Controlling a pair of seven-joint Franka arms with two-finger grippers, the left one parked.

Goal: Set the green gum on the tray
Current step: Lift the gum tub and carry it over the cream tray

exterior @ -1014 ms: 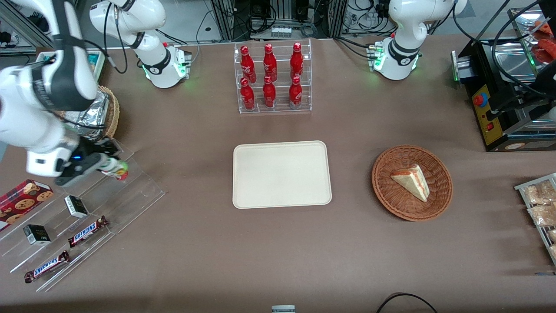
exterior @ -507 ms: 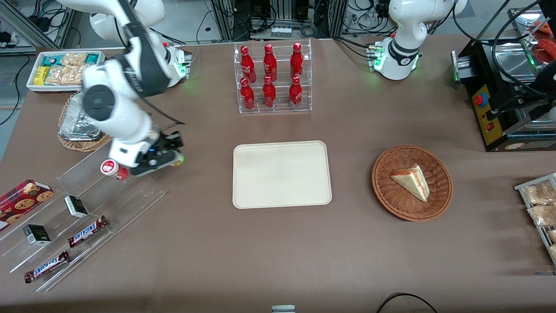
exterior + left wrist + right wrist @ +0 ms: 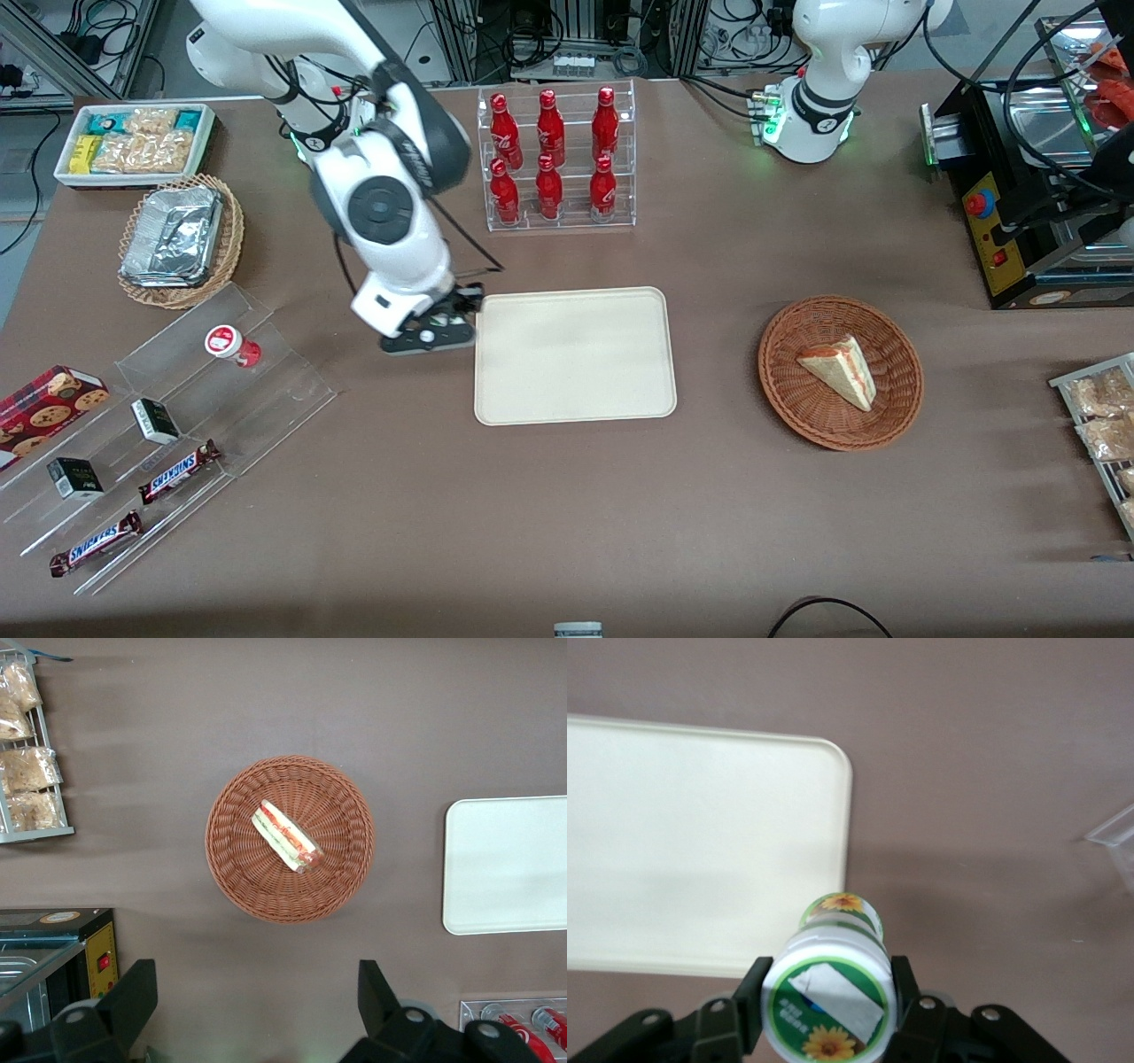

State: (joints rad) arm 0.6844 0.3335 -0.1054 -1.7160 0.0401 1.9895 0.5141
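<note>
The green gum, a small bottle with a white lid and a green-and-yellow sunflower label, is clamped between the two black fingers of my right gripper. In the front view the gripper hangs above the brown table beside the edge of the tray that faces the working arm's end, and the gum is hidden under the hand there. The tray is cream, flat and bare, with a low rim and rounded corners.
A red-labelled gum bottle stands on the clear acrylic stepped display with Snickers bars and small boxes. A rack of red bottles stands farther from the front camera than the tray. A wicker basket with a sandwich lies toward the parked arm's end.
The right arm has swung from the acrylic display toward the tray with the green gum in its fingers, leaving the red-labelled bottle on the display.
</note>
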